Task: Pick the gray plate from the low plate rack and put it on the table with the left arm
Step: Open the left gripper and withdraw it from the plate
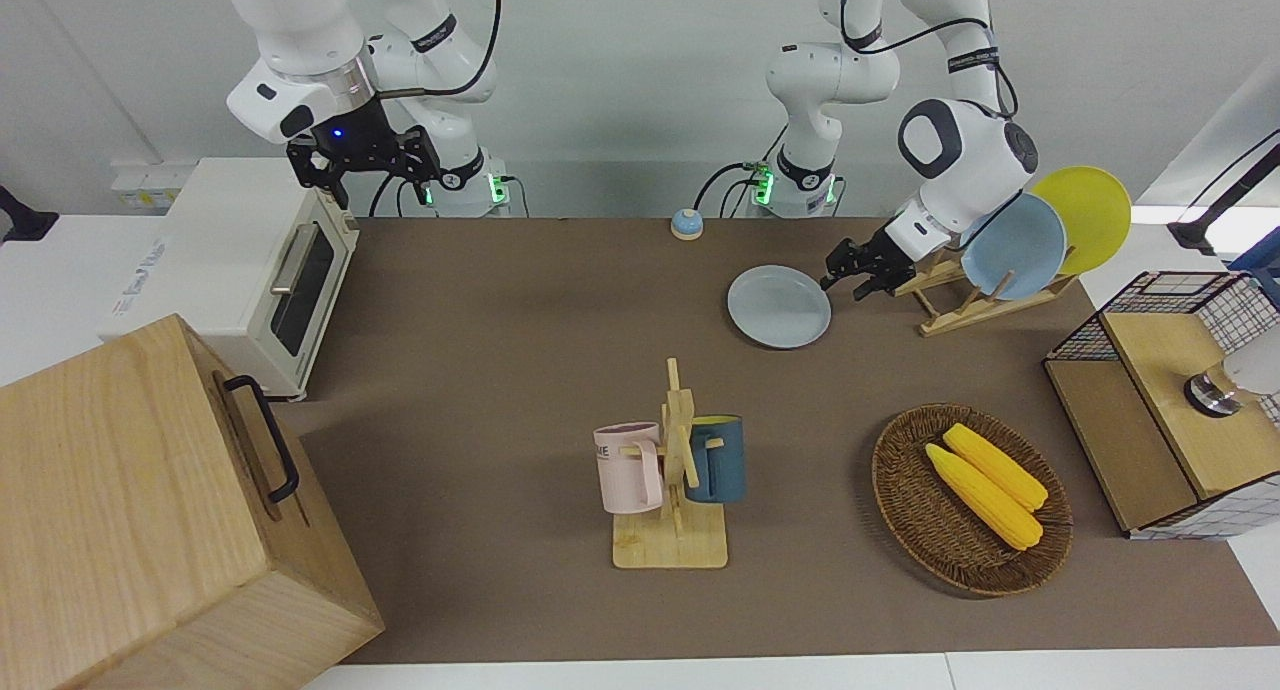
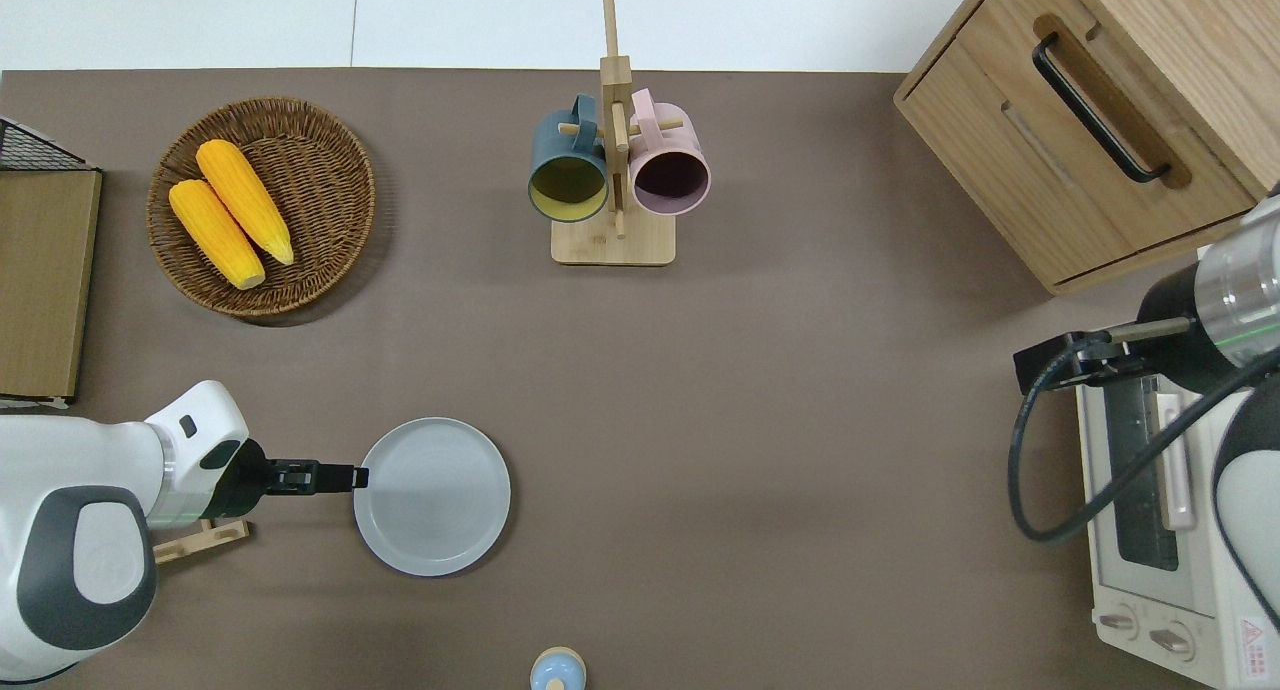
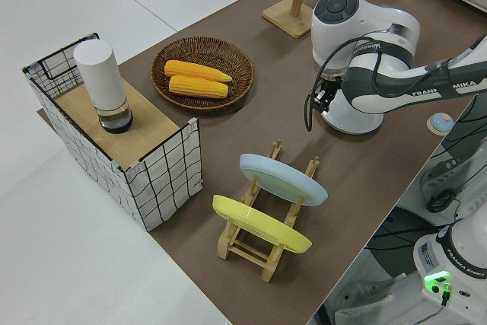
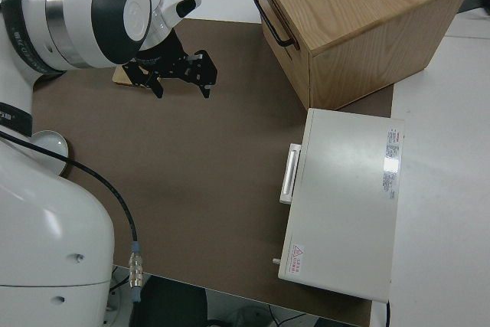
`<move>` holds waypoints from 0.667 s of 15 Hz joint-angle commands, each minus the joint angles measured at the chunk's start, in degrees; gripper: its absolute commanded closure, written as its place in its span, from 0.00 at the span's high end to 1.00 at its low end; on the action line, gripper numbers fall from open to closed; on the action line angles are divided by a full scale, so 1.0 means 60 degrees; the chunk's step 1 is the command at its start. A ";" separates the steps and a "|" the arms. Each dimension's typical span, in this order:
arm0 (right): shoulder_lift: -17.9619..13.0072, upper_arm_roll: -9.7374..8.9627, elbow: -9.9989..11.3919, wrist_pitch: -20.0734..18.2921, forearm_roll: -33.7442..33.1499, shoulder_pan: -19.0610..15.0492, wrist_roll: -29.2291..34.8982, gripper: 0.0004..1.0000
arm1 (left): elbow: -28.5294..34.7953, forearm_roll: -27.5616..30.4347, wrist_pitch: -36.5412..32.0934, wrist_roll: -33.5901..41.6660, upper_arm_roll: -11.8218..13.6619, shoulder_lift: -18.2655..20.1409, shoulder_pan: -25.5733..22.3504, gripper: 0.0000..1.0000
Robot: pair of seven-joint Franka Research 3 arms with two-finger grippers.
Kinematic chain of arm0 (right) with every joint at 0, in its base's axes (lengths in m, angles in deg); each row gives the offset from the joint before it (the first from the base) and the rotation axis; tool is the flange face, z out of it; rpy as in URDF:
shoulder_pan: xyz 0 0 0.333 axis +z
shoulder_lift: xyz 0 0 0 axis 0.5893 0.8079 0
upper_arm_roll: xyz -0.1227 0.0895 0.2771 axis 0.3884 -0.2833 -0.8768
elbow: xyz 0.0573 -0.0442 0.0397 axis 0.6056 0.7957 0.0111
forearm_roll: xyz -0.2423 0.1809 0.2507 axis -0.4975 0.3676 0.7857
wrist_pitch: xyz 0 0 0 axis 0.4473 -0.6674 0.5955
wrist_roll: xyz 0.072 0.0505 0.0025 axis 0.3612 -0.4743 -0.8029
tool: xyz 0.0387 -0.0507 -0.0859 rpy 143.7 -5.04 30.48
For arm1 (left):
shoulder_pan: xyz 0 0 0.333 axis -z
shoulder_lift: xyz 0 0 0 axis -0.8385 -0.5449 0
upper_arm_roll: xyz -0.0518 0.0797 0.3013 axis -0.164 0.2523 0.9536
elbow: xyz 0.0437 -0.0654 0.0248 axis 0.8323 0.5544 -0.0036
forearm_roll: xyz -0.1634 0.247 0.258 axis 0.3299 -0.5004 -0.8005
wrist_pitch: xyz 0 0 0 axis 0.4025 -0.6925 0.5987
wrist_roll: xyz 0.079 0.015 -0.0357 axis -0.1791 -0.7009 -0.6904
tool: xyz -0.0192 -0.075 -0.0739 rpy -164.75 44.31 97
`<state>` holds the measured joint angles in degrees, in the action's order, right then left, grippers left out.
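Gray plate (image 2: 432, 496) lies flat on the table (image 2: 760, 370), rim up, nearer to the robots than the mug tree (image 2: 614, 160) and between the low plate rack (image 1: 958, 295) and the small blue bell (image 2: 557, 669) at the robots' edge. Left gripper (image 2: 352, 477) sits at the plate's rim on the side toward the left arm's end of the table; in the front view (image 1: 845, 276) its two fingers (image 1: 832, 278) stand visibly apart with nothing between them, tips just at or off the plate edge — contact with the rim cannot be told. Jaws spread moderately, holding nothing. Low plate rack carries a sky-blue plate (image 1: 1012, 246) and a yellow plate (image 1: 1083, 216), both leaning in their slots; the slot nearest the gripper is bare. Wicker basket (image 2: 262, 206) with two corn cobs (image 2: 230, 212) lies farther from the robots than the plate, well apart from it. Right arm parked, its gripper (image 1: 362, 160) with fingers spread open, holding nothing. Toaster oven (image 1: 240, 270) and wooden cabinet (image 1: 150, 510) at the right arm's end.
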<state>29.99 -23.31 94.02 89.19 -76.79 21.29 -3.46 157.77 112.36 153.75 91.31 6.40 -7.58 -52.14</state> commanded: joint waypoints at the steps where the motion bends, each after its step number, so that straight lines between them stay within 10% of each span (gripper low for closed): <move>1: -0.0019 -0.0204 -0.0070 -0.0107 -0.0061 -0.0226 0.0113 0.98 | -0.1422 -0.1414 -0.1323 -0.1488 0.0007 0.0043 0.0101 0.83; 10: -0.0019 -0.0204 -0.0056 -0.0107 -0.0061 -0.0226 0.0113 0.98 | -0.4500 -0.3424 -0.3655 -0.3146 -0.0286 -0.0089 0.0101 0.99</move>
<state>29.99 -23.31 94.02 89.19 -76.79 21.29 -3.46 136.05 93.93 135.69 75.01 4.78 -7.13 -52.05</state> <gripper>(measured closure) 0.013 0.009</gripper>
